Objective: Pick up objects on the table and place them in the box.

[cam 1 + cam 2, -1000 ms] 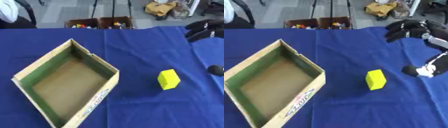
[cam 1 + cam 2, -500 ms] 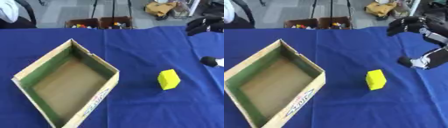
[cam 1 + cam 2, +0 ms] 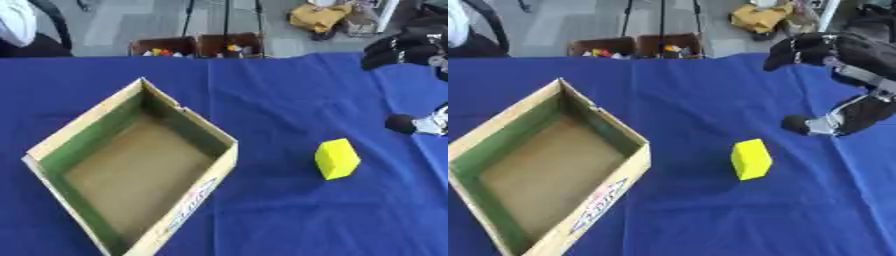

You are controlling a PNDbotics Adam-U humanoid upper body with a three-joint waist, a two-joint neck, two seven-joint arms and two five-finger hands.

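Approach phase, nothing held yet. The yellow block [image 3: 751,159] lies on the blue tabletop [image 3: 693,90], well apart from the box [image 3: 544,165] and to its right; the box is open, brown floor bare, nothing inside that you can see. Your right hand [image 3: 808,50] hangs over the far right of the tabletop, above and beyond the block, fingers curled downward but wide open, holding nothing. Below it a dark rounded part with a pale fitting [image 3: 820,123] sits nearer the block; it is the thumb of the same hand. Left hand shows in neither view. Next move, as judged: bring the right hand down and toward you over the block, keep the fingers open until contact, close across its narrow sides, then lift and carry it left over the box rim. View difference: the right eye view gives you the right hand's fingers and thumb, the hand running off the right edge; the left eye view crops the hand at its right border and shows that dark part with its pale fitting.
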